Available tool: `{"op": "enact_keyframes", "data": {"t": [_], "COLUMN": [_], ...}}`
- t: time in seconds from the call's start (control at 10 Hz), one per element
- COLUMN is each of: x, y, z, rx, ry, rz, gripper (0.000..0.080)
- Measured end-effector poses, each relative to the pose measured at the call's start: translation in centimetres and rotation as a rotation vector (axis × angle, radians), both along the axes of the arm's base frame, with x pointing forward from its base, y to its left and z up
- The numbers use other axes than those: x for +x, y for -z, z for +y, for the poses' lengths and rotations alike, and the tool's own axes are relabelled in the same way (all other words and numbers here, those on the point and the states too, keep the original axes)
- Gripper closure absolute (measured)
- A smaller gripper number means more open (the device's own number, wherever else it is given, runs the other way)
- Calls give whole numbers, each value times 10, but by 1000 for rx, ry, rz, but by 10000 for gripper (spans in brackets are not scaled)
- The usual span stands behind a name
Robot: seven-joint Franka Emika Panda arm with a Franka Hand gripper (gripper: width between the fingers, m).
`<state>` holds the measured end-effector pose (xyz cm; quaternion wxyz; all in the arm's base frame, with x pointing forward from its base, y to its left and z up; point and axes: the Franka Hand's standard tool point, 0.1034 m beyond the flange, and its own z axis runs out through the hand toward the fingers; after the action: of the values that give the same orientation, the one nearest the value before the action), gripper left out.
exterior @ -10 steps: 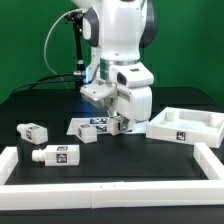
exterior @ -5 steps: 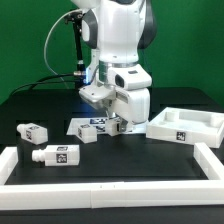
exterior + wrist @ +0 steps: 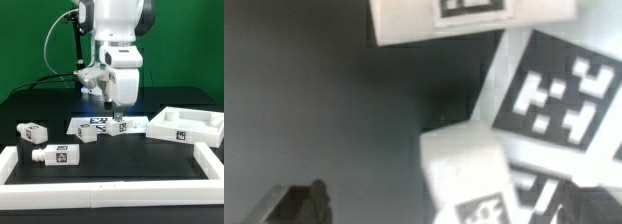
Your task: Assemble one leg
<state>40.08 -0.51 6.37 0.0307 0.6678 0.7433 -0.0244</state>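
Exterior view: the gripper [image 3: 110, 103] hangs just above the leg [image 3: 120, 127], a small white plastic block with a black-and-white tag, lying at the marker board [image 3: 82, 124] edge on the black table [image 3: 35, 100]. The fingers are spread. Three other legs [image 3: 33, 131] lie toward the exterior view's left, and the rimmed tray part [image 3: 203, 121] lies to the right.

Wrist view: blurred, it alone shows the leg [image 3: 464, 165] from above, overlapping the marker board [image 3: 571, 85], and one dark fingertip [image 3: 299, 205] apart from it.
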Motion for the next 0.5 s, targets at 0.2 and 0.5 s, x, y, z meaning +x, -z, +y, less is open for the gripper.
{"op": "enact_keyframes", "data": {"t": [0.2, 0.5], "x": [20, 30], "y": [-11, -12], "z": [20, 34], "rx": [-1, 15], "ry": [307, 435], "rz": [-13, -32], "gripper": [151, 151]}}
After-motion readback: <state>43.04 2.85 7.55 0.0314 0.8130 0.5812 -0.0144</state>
